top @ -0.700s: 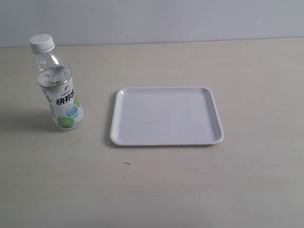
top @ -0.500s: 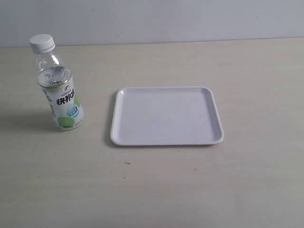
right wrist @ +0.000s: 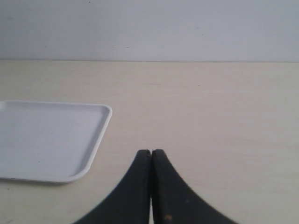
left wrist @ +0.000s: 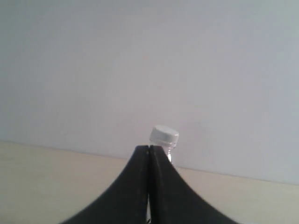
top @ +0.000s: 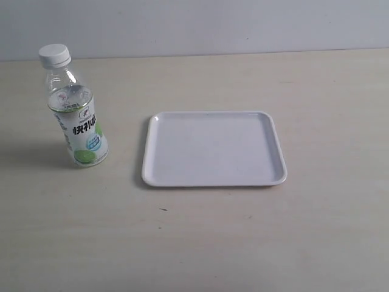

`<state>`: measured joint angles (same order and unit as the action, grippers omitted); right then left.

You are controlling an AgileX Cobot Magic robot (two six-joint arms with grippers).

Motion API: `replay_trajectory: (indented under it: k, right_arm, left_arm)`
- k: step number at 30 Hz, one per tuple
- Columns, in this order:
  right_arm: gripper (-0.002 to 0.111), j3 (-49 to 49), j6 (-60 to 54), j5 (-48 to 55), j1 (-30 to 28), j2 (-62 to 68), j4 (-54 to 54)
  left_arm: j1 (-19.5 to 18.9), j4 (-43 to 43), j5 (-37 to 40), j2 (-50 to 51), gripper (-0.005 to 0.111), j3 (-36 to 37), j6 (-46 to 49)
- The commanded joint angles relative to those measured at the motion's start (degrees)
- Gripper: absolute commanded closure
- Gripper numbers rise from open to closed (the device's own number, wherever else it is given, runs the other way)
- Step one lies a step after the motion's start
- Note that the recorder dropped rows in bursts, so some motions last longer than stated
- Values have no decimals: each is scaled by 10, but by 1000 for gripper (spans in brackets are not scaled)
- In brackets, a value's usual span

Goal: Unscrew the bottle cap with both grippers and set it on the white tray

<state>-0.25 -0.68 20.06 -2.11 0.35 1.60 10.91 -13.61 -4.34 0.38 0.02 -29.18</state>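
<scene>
Only print sits on the bottle [top: 76, 115], ext. view. Its white-and-green label [top: 84, 131] carries a short row of bold black Chinese chars [top: 85, 128], too small to read w/ certainty. Just above them is a tiny red emblem [top: 86, 113], illegible. Below is a small blue patch [top: 92, 143] w/ pale lettering, also illegible, above the lime pic [top: 85, 156].

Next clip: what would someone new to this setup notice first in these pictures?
The white tray lies flat mid-table with nothing on it, bright against the pale table. To its left in the exterior view stands the bottle, upright, with its white bottle cap on. The left gripper, black fingers shut, faces the bottle's top; the right gripper, also shut, has bare table ahead of it, the tray off to its left.
</scene>
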Motion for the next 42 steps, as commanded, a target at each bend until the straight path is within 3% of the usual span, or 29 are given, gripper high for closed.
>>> replay_trajectory:
  k: [1,5,6,9,13,15,17,18,22,27,33,42]
  right_arm:
    - [108,3,-2,-9,-4,-4,-1]
    - [108,3,-2,-9,-4,-4,-1]
    - [108,3,-2,-9,-4,-4,-1]
    - [108,3,-2,-9,-4,-4,0]
    - [108,3,-2,-9,-4,-4,0]
    - [108,3,-2,-9,-4,-4,0]
    - [108,3,-2,-9,-4,-4,0]
    - [108,3,-2,-9,-4,-4,0]
    - [108,3,-2,-9,-4,-4,0]
    - [108,3,-2,-9,-4,-4,0]
    - [108,3,-2,-9,-4,-4,0]
    - [108,3,-2,-9,-4,-4,0]
  left_arm:
    - [-1,4,-107,-4,107,0,-8]
    - [-1,4,-278,-4,107,0,39]
    - [-1,7,-290,-2,107,0,57]
    - [-1,49,-250,83,107,-41,189]
    - [-1,55,-245,259,107,-75,198]
    - [-1,47,-244,355,101,-75,198]
    - [-1,36,-248,454,80,-75,185]
    - [-1,35,-264,508,54,-75,188]
    - [-1,3,-322,615,2,-75,187]
    - [-1,-38,-438,760,5,-75,190]
    - [-1,-40,-648,909,5,-75,275]
    - [-1,-38,-656,1064,5,-167,264]
